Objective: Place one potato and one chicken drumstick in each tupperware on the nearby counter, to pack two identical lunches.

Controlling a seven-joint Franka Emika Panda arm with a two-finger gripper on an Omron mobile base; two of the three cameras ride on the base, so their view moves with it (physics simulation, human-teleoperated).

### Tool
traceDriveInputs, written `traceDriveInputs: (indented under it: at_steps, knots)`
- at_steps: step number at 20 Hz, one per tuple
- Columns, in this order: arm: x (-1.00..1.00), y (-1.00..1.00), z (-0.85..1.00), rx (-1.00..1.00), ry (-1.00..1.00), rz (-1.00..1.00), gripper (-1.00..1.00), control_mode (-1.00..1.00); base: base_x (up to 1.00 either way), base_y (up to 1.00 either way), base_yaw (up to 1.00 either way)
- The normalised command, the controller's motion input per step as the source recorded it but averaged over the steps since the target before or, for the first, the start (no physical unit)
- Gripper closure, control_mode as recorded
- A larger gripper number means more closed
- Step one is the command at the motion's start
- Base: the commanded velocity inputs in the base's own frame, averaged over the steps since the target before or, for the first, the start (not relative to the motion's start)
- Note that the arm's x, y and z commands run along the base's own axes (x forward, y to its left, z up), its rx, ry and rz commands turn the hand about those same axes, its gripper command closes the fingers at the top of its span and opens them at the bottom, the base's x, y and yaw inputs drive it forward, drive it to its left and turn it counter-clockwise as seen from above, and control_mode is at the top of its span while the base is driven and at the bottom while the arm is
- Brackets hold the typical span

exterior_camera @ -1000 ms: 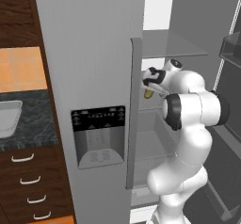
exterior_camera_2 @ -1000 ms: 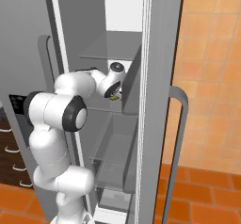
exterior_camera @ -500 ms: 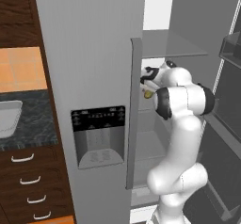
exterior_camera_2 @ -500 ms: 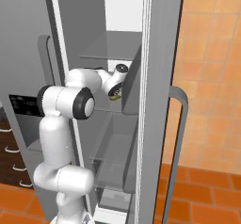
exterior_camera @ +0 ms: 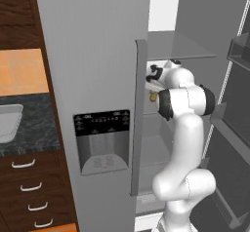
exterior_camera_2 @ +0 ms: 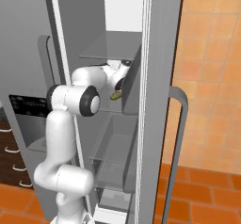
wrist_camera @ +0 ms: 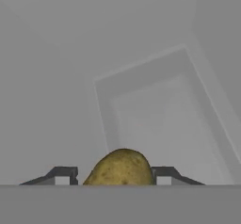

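Reaching into the open fridge [exterior_camera_2: 123, 39], the gripper [wrist_camera: 116, 175] sits at a middle shelf [exterior_camera: 178, 46] level with the potato [wrist_camera: 120, 167] squarely between its two dark fingertips [wrist_camera: 63, 175] — each tip lies close against a side of the yellowish lump, though whether they actually press on it cannot be told. From the base cameras the potato [exterior_camera_2: 115, 95] hangs just below the hand [exterior_camera: 155, 75]. Off to the hand's left, well apart, a tupperware [exterior_camera: 8, 123] rests on the counter [exterior_camera: 34, 128].
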Motion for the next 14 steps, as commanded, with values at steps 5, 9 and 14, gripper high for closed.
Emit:
traceDriveInputs:
  at_steps: [5, 9, 14]
  knots:
    - [-0.52, -0.05, -0.64, 0.01, 0.02, 0.09, 1.0, -1.0, 0.0, 0.0, 0.0]
    - [-1.0, 0.0, -0.05, -0.01, -0.19, 0.11, 1.0, -1.0, 0.0, 0.0, 0.0]
    - [-1.0, 0.26, -0.05, -0.11, -0.27, 0.1, 1.0, -1.0, 0.0, 0.0, 0.0]
